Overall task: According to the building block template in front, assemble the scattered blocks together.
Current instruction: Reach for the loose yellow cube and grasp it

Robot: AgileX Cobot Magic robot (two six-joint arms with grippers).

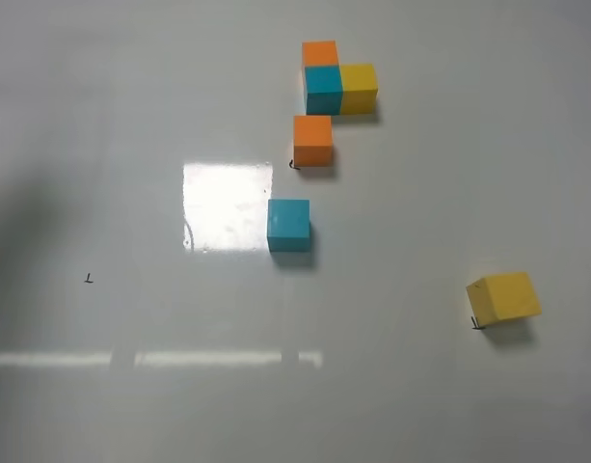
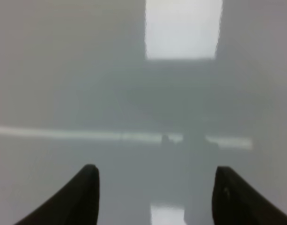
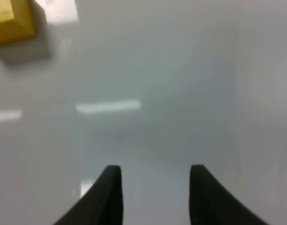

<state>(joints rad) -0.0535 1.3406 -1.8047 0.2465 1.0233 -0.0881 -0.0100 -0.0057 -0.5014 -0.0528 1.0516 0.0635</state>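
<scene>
The building block template (image 1: 335, 79) sits at the back: teal corner cube, orange cube behind it, yellow cube to its right. The loose orange cube (image 1: 312, 140) lies just in front of it. The loose teal cube (image 1: 288, 225) lies at the middle. The loose yellow cube (image 1: 504, 297) lies apart at the front right, turned at an angle; it also shows in the right wrist view (image 3: 11, 19). No arm shows in the exterior view. My left gripper (image 2: 155, 176) is open over bare table. My right gripper (image 3: 155, 174) is open, away from the yellow cube.
The grey table (image 1: 131, 145) has a bright square glare patch (image 1: 228, 206) left of the teal cube. Small black marks sit at the left (image 1: 90, 279), beside the orange cube (image 1: 294, 165) and beside the yellow cube (image 1: 477, 326).
</scene>
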